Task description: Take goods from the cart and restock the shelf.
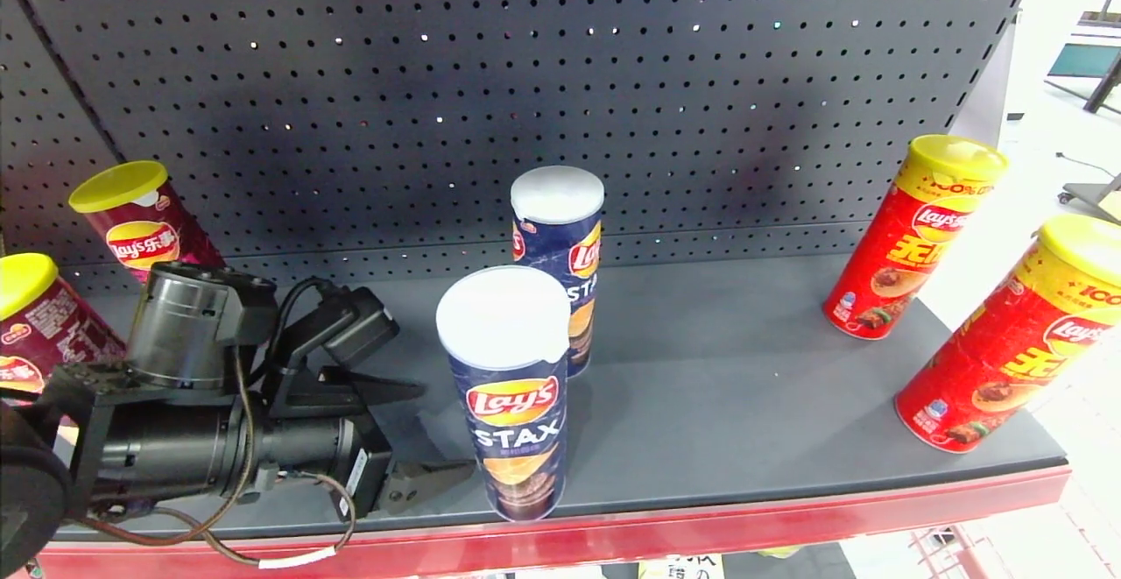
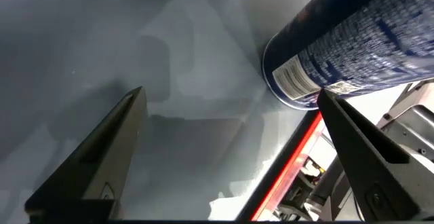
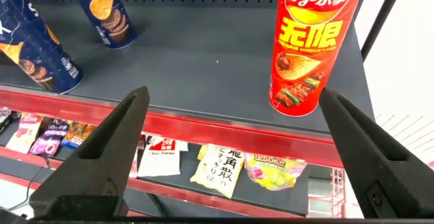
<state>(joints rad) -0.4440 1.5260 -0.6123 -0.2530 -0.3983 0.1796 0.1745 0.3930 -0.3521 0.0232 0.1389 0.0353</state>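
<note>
Dark grey metal shelf point(image 1: 744, 386) carries a navy cardboard crisp tube point(image 1: 512, 395) upright just beyond the left claw point(image 1: 448, 430), fingers apart; the right claw point(image 3: 234, 94) is also spread.

The left arm point(image 1: 175, 452) lies low and roughly level, extended forward from the robot's left side, with a cylindrical wrist joint point(image 1: 188, 325) standing up from it and loose cabling point(image 1: 236, 544) looped beneath. The left gripper point(image 1: 448, 430) points toward the robot's right, its two dark tapered fingers point(image 1: 412, 391) parted wide. The right gripper point(image 3: 234, 94) is likewise spread wide, both of its fingers point(image 3: 102, 156) angled outward.
</note>
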